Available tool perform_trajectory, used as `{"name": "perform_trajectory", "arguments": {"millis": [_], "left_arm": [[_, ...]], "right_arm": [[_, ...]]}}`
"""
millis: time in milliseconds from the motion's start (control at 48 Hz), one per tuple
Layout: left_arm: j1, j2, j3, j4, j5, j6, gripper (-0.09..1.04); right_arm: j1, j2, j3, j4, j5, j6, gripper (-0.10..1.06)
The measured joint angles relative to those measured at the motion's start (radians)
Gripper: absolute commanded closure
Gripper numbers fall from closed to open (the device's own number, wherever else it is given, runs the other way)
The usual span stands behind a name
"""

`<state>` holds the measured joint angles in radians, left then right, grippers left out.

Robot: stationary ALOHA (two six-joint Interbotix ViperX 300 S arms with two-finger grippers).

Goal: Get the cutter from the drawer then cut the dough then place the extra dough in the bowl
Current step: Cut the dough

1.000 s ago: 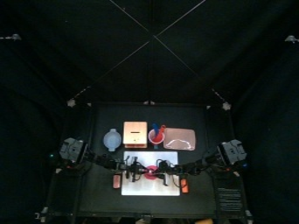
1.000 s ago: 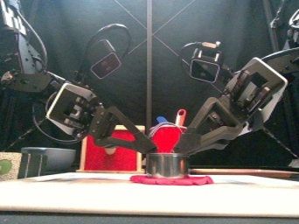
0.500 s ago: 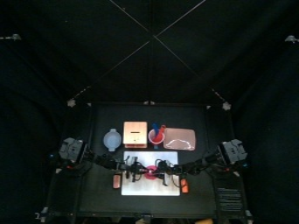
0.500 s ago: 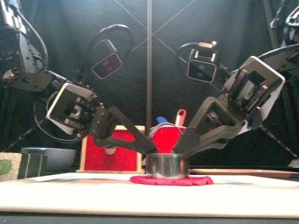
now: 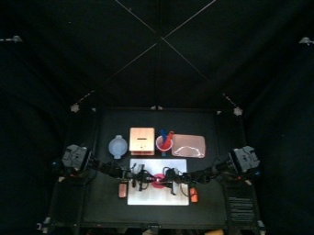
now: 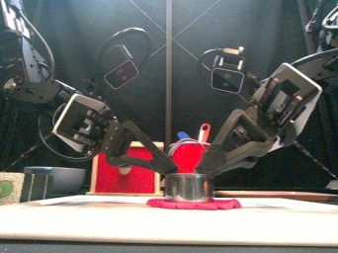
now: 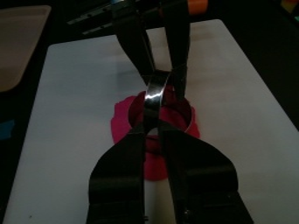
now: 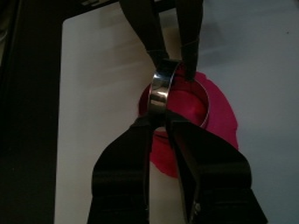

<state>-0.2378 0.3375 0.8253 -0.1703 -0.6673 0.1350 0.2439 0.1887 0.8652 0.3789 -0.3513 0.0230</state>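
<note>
While the round metal cutter [image 6: 189, 186] stands upright on the flat red dough [image 6: 195, 204], both grippers hold it from opposite sides. The dough lies on the white cutting board [image 6: 79, 205], at the front middle of the table, and its edge shows all around the foot of the cutter.

The left gripper [image 6: 164, 177] comes down at a slant from the left, and its jaws are clenched on the wall of the cutter. In the left wrist view this gripper [image 7: 158, 107] narrows to a point just at the metal rim, with the pink-red dough [image 7: 126, 122] beneath it. The right gripper [image 6: 215, 176] comes down from the right in the same manner. In the right wrist view its two jaws [image 8: 165, 114] meet on the shining rim of the cutter [image 8: 163, 87], so it is also grasping the cutter, and the dough [image 8: 216, 114] spreads out beside it.

Behind the board stand, from left to right, the blue-grey bowl [image 5: 117, 145], the pale wooden box [image 5: 141, 139] with its red front, the red cup [image 5: 163, 140] and the pink tray [image 5: 189, 142].
</note>
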Motion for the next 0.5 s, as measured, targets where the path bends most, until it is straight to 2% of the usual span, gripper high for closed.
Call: {"name": "perform_trajectory", "arguments": {"millis": [500], "left_arm": [[0.000,0.000,-0.002,0.000,0.017,0.000,0.46]], "right_arm": [[-0.002,0.000,-0.008,0.002,0.026,0.000,0.46]]}}
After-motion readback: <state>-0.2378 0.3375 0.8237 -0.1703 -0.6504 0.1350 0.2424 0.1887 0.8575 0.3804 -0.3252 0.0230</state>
